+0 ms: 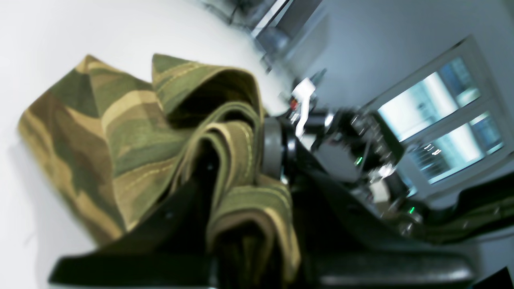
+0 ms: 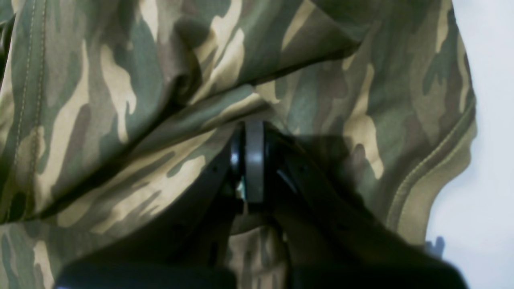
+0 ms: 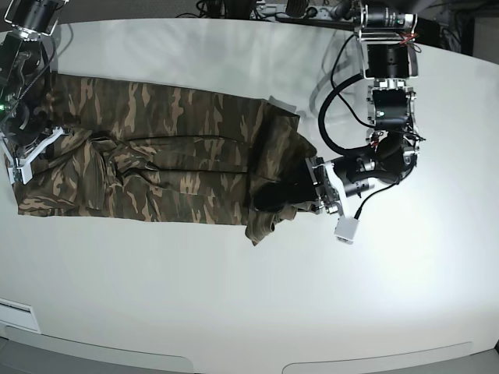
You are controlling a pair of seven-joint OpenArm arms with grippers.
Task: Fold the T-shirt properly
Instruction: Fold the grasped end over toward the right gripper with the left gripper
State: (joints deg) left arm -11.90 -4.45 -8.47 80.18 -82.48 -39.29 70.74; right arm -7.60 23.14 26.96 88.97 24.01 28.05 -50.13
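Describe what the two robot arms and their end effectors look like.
Both arms are black with silver metal brackets and black cables looping alongside. The left arm carries a white block on its wrist and the right arm has small green lights. Each end effector, left and right, has black fingers with flat grey pads.

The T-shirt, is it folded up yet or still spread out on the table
Partly folded. The T-shirt lies as a long band across the table, one end bunched in the left gripper.
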